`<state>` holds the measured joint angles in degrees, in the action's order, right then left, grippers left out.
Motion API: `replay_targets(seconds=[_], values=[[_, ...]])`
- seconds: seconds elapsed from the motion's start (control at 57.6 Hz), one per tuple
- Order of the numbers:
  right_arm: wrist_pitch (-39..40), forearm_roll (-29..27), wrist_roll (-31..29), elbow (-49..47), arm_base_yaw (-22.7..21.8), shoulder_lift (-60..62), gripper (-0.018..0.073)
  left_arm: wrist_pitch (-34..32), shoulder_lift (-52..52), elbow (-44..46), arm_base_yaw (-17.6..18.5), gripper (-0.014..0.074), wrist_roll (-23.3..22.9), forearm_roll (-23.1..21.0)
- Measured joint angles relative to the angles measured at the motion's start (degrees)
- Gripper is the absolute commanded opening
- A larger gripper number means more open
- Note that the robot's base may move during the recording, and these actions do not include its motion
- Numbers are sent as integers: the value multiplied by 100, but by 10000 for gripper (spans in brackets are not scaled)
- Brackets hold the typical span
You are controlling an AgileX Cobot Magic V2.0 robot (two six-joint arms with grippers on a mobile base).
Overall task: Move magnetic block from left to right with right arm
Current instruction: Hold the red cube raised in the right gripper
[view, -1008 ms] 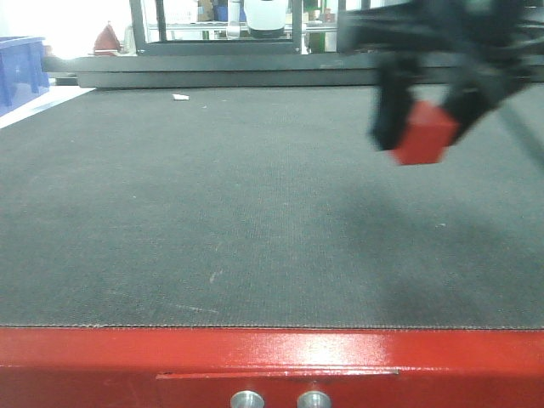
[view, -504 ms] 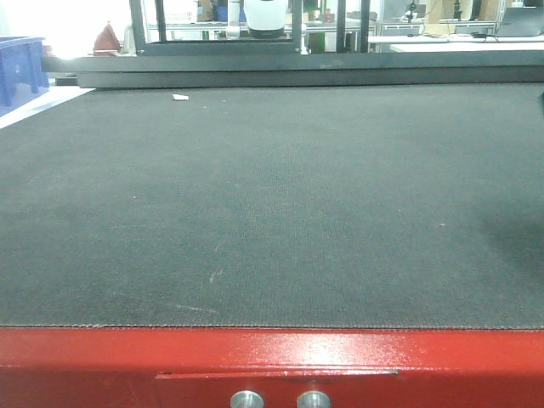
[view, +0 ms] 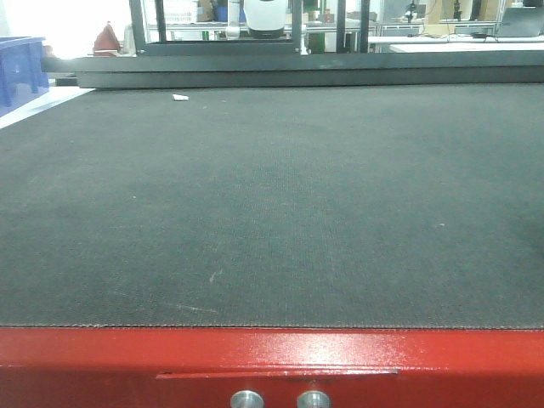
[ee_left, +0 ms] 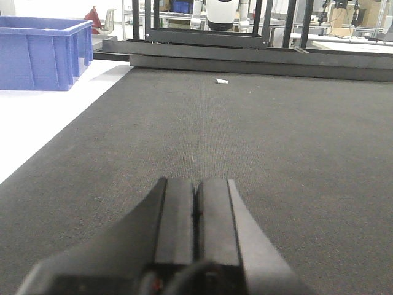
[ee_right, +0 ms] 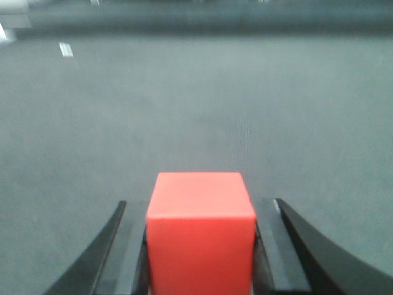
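Clamped tight, the jaws of my right gripper (ee_right: pixel 200 208) hold the red block (ee_right: pixel 201 243) between them, one dark finger (ee_right: pixel 123 252) pressed against each side face, with the block's top face and near face turned toward my wrist camera. That view is blurred, but the block hangs well above the dark mat (ee_right: pixel 196 110); the mat fills everything beyond the block, and a small white scrap (ee_right: pixel 66 49) lies far off to the left. On my left gripper (ee_left: pixel 195 184) the jaws are pressed together with only a thin seam between the two flat pads, and nothing is caught in them. It sits well above the mat (ee_left: pixel 276 141), toward the mat's left side. Past the mat's left edge runs a white surface (ee_left: pixel 43 123), and a blue crate (ee_left: pixel 43 52) stands on it at the far left. The white scrap (ee_left: pixel 221 80) lies on the mat near its far edge, just in front of the dark frame rails (ee_left: pixel 258 58). From the front, the mat (view: pixel 272 195) stretches away from the glossy red table rim (view: pixel 272 353), which carries two round metal buttons (view: pixel 246 399) at its near edge, and the scrap (view: pixel 180 97) shows at the far left.
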<state>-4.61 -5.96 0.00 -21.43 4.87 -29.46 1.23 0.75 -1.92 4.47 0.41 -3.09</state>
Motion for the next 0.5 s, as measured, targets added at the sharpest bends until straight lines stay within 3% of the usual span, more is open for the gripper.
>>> replay_targets(seconds=[0.208, 0.504], values=[[-161, 0, 0, 48, 0, 849, 266, 0, 0, 0, 0, -126, 0, 0], [-248, 0, 0, 48, 0, 963, 266, 0, 0, 0, 0, -126, 0, 0]])
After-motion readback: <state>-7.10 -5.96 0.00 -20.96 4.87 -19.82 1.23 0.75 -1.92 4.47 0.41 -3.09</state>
